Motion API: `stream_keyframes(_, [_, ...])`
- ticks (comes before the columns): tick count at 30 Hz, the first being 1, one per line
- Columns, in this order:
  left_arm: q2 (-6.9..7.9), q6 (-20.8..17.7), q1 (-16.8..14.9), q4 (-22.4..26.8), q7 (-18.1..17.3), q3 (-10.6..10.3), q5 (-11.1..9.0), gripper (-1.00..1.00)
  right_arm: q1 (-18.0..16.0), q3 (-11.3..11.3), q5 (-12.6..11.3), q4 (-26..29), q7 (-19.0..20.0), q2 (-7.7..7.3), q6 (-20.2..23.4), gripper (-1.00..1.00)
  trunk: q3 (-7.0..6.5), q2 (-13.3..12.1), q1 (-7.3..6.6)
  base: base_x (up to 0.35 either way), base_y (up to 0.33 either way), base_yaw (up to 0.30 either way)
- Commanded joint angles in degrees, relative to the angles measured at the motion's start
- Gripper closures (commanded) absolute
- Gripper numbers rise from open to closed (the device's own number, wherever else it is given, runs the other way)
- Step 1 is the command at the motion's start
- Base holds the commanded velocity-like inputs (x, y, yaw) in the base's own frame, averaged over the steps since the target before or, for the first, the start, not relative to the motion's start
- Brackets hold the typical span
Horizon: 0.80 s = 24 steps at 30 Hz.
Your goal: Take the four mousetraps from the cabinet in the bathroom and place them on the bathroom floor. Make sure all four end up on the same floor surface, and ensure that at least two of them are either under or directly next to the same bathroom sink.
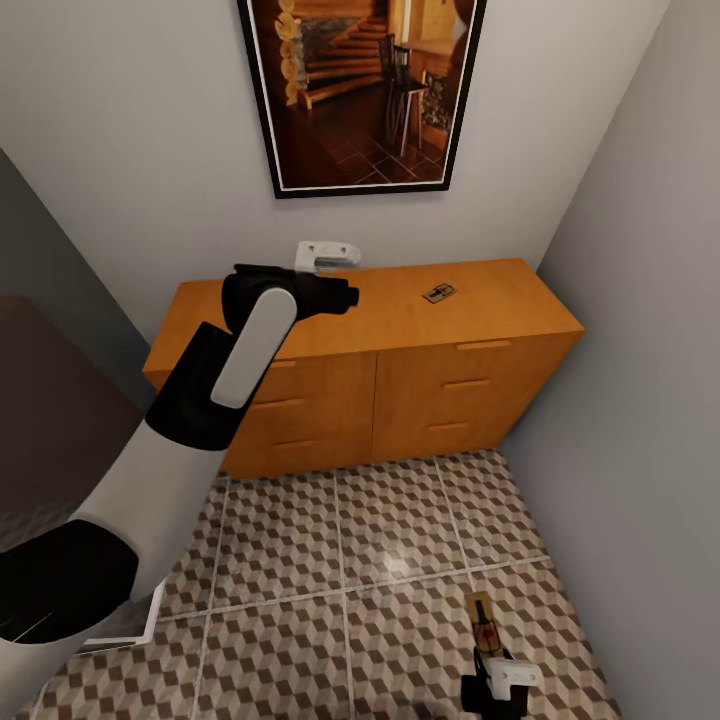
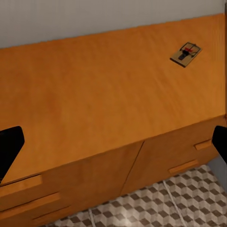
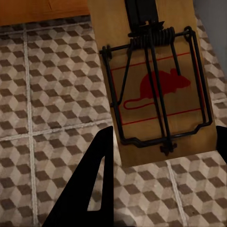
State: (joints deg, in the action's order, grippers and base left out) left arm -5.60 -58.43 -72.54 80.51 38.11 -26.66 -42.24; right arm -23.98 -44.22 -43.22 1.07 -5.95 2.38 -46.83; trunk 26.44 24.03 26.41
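One mousetrap [image 1: 438, 293] [image 2: 186, 54] lies flat on the top of the orange-brown cabinet [image 1: 400, 390] [image 2: 94, 104], toward its right end. My left gripper [image 1: 328, 255] [image 2: 113, 146] hovers open above the cabinet top, left of that trap, with nothing between its fingers [image 2: 9, 149]. Low at the front right, my right gripper [image 1: 492, 662] [image 3: 163, 151] is shut on a second mousetrap [image 1: 483, 622] [image 3: 158, 90], held above the cube-patterned bathroom floor [image 1: 380, 540] [image 3: 52, 94]. The bathroom sink is out of view.
A framed picture [image 1: 360, 90] hangs on the wall behind the cabinet. A grey wall [image 1: 640, 350] closes the right side, close to the cabinet's end. A dark surface [image 1: 50, 420] stands at the left.
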Motion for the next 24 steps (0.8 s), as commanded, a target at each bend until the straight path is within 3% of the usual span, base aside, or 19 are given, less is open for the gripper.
stream_keyframes(1, [0.02,-0.09,-0.04,0.24,0.59,-0.05,-0.56,-1.00,-0.04,-0.47,-0.14,-0.01,-0.42,0.03,-0.12,1.00,0.08,0.09,0.03,0.000,0.000,0.000])
stream_keyframes(16, [0.40,0.07,0.28,3.13,0.60,-0.14,-0.56,-1.00,-0.02,-0.51,-0.55,-0.02,0.23,0.23,-0.20,1.00,0.08,0.09,0.03,0.037,-0.002,-0.001])
stream_keyframes(24, [0.46,0.07,0.42,3.16,0.61,-0.15,-0.56,-1.00,-0.02,-0.51,-0.55,-0.02,0.24,0.25,-0.15,1.00,-0.32,0.09,0.03,0.052,-0.019,-0.154])
